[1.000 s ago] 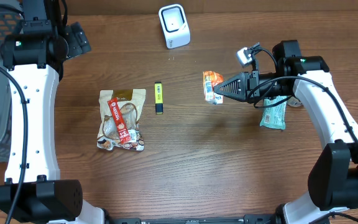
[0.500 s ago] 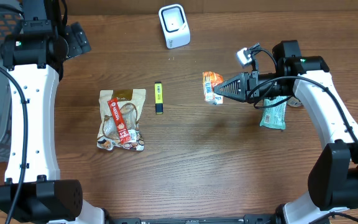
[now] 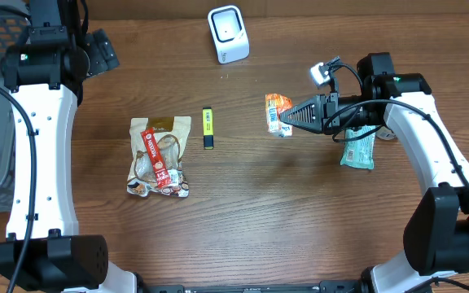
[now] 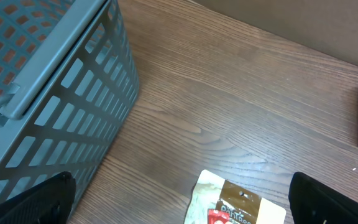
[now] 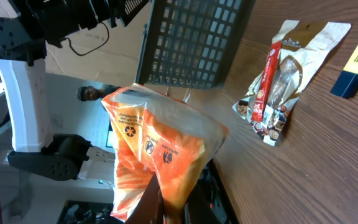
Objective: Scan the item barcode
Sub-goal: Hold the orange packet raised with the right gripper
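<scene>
Right gripper clenched on crinkly, glossy orange packet, held above wood-grain table right of centre; left gripper gapes by far-left grid basket; packet's printed symbols show only from right wrist.

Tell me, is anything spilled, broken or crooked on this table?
Nothing stands out. The right gripper holds the orange packet off the table, a bit crumpled where it is pinched. The brown pouch, yellow marker and teal packet lie flat, and nothing is spilled.
</scene>
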